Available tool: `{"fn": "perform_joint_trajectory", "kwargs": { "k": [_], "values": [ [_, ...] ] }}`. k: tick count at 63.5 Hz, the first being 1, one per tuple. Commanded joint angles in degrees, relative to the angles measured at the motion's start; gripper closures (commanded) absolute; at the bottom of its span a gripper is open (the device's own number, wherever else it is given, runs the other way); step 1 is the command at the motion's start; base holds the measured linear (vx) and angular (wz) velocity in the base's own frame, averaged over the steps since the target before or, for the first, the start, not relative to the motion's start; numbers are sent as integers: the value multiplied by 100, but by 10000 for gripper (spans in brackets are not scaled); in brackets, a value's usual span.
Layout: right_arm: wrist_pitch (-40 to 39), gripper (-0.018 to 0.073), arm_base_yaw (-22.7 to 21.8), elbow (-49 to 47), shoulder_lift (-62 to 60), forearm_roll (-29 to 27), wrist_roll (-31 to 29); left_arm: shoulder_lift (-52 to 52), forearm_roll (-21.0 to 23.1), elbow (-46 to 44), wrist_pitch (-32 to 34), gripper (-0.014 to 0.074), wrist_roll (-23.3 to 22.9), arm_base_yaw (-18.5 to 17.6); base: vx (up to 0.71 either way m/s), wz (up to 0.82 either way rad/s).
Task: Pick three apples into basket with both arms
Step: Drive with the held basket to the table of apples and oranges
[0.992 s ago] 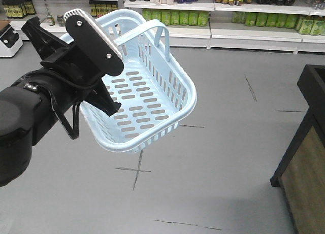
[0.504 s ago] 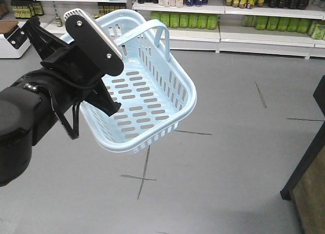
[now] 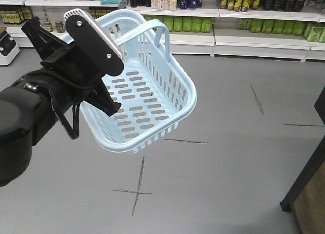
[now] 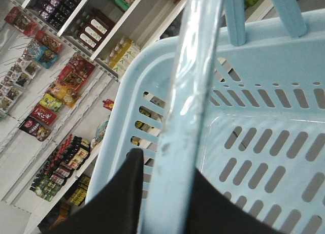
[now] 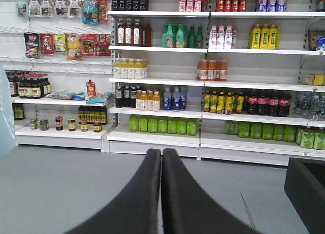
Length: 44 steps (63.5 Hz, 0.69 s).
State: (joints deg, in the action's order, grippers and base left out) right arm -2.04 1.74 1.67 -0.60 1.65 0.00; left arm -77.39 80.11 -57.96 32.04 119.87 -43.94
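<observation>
Pale blue plastic basket [image 3: 192, 103], rectangular with rounded corners and slotted walls, hangs tilted in mid-air above the smooth grey floor [image 3: 228, 168]. The left gripper [image 4: 165, 173] pinches its thin glossy handle [image 4: 190, 87]. The right gripper [image 5: 161, 165] has its black tapered fingers pressed together, holding nothing.

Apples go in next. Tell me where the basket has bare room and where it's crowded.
The basket has a bare slotted bottom, wall to wall; nothing lies in it. It is crowded only on the side where the left gripper clamps the handle. The same handle arches over the far rim.
</observation>
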Motion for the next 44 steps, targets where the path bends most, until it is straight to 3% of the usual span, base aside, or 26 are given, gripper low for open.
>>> {"fn": "perform_joint_trajectory", "kwargs": {
  "k": [1, 44],
  "values": [
    [-430, 568, -15, 70, -2, 50, 0, 240, -262, -188, 156, 603, -24, -5, 17, -8],
    [-430, 568, -15, 70, -2, 50, 0, 240, -262, -188, 156, 603, -24, -5, 16, -16]
  ]
}}
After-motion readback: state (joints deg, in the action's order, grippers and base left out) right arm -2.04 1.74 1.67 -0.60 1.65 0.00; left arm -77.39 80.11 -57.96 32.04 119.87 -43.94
